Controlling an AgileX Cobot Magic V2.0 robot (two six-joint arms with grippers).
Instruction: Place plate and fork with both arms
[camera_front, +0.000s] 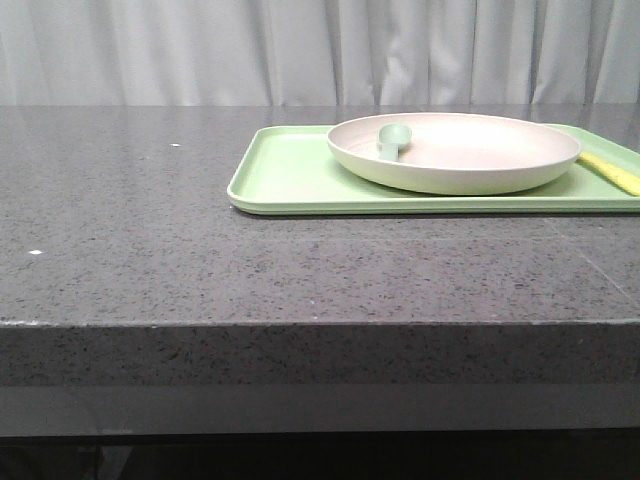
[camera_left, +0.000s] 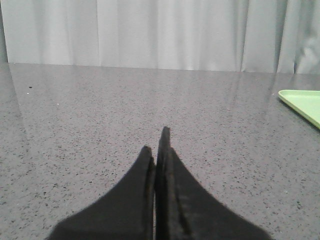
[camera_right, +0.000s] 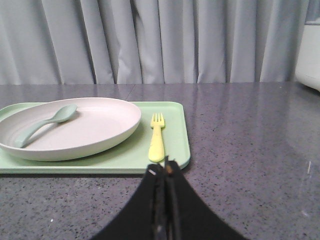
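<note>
The cream-white plate (camera_front: 455, 152) (camera_right: 70, 127) rests on a light-green tray (camera_front: 290, 175) (camera_right: 172, 150), with a grey-green spoon (camera_front: 392, 140) (camera_right: 45, 122) lying in it. The pale-yellow fork (camera_right: 157, 136) (camera_front: 610, 172) lies on the tray beside the plate. In the right wrist view my right gripper (camera_right: 163, 167) is shut and empty, just short of the tray's edge by the fork's handle. My left gripper (camera_left: 156, 142) is shut with nothing in it, low over bare stone, with only a tray corner (camera_left: 302, 102) showing far off. Neither gripper shows in the front view.
The dark speckled stone table (camera_front: 120, 230) ends in a front edge (camera_front: 300, 322). A pale curtain (camera_front: 200, 50) hangs behind it. A white object (camera_right: 309, 60) stands at the edge of the right wrist view.
</note>
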